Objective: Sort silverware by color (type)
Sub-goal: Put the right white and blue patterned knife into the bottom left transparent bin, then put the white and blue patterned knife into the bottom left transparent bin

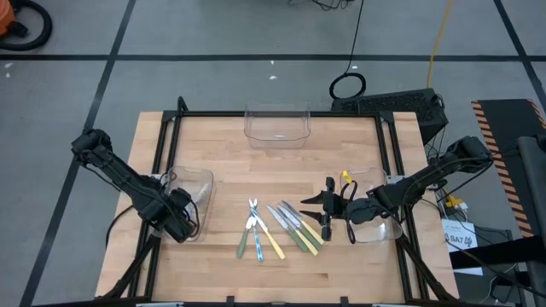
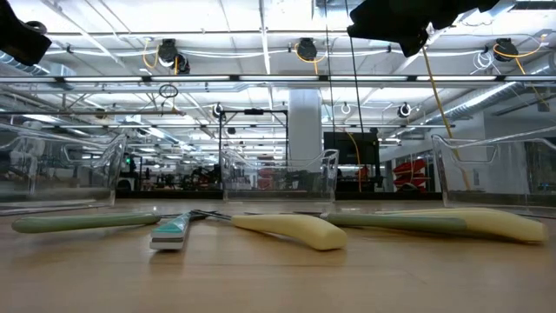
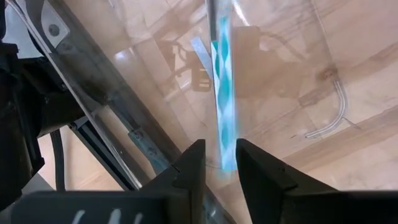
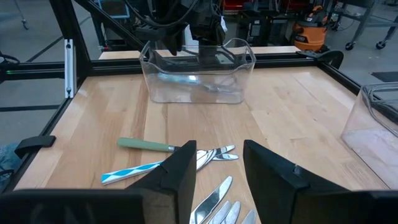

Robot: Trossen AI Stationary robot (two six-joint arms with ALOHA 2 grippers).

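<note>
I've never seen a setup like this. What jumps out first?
A cluster of silverware with coloured handles lies near the front middle of the wooden table. The left gripper hangs over a clear bin at the left edge, with a blue-patterned utensil below its open fingers.

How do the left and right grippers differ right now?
Left gripper hangs over the left clear bin; right gripper hangs over the table beside the loose silverware. Left gripper has let go of a blue-striped utensil; right gripper is open, holding nothing. Both are dark two-finger grippers.
</note>
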